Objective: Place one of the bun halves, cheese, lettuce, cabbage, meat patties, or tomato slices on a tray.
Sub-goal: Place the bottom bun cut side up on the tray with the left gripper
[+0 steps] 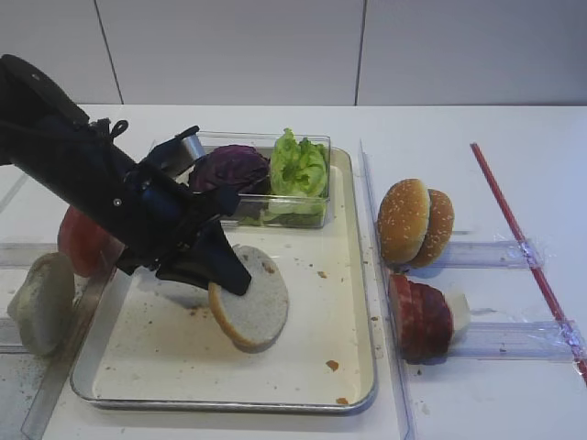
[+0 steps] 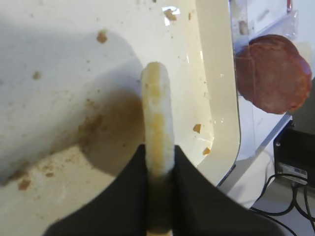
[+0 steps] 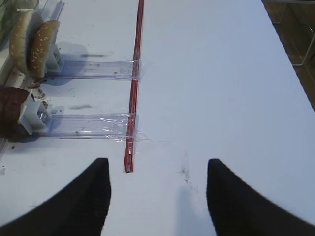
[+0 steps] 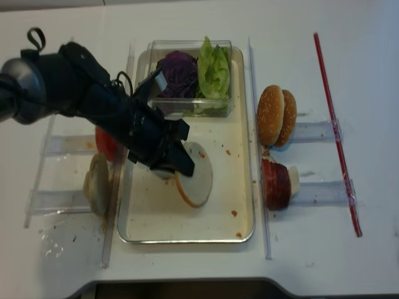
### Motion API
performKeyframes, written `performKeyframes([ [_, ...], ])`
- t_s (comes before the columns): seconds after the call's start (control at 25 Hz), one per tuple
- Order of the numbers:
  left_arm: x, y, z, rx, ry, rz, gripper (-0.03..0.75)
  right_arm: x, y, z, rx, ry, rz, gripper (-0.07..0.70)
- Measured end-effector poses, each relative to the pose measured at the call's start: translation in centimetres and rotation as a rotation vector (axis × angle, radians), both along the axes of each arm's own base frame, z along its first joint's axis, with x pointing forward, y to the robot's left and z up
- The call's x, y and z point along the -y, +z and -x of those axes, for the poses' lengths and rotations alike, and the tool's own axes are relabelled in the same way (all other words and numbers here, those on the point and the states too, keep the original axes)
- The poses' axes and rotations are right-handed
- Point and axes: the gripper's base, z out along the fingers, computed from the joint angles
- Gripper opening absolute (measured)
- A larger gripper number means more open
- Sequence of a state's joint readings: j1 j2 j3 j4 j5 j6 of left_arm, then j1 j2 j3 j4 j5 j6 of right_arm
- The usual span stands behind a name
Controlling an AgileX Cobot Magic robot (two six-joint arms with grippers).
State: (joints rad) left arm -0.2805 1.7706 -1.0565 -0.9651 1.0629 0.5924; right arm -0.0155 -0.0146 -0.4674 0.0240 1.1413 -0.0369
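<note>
Tray (image 1: pixel 353 275): crumbed floor, clear box of red cabbage and lettuce at far end. Left gripper (image 1: pixel 234 275): clamped on bun half (image 1: pixel 257 307), held on edge low over the tray's middle, possibly touching; release still outstanding. Right gripper (image 3: pixel 157 196): open, empty, over bare table.

Looked over all my views and honestly there's nothing to read anywhere. No labels, brand names, numbers or signs on the tray (image 1: pixel 359 275), on the clear box (image 1: pixel 316 142) at its far end, on the plastic holders (image 1: pixel 495 252) to the right, or on the red strip (image 1: pixel 518 234) across the counter (image 1: pixel 477 385). Everything's plain and unmarked.
</note>
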Motion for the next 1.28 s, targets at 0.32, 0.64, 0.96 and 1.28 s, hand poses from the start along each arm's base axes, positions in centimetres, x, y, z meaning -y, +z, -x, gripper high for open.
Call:
performKeyframes([
  [0.32, 0.0, -0.9, -0.4, -0.029, 0.036, -0.017, 0.058, 0.0, 0.0, 0.0, 0.0, 0.0, 0.0, 0.447],
  [0.64, 0.0, -1.2, -0.5, -0.063, 0.061, -0.022, 0.067, 0.0, 0.0, 0.0, 0.0, 0.0, 0.0, 0.447],
  [0.96, -0.3, -1.5, -0.4, -0.076, 0.069, -0.077, 0.23, 0.0, 0.0, 0.0, 0.0, 0.0, 0.0, 0.447],
  [1.28, -0.6, -1.2, -0.9, -0.067, 0.064, -0.128, 0.322, 0.0, 0.0, 0.0, 0.0, 0.0, 0.0, 0.447],
])
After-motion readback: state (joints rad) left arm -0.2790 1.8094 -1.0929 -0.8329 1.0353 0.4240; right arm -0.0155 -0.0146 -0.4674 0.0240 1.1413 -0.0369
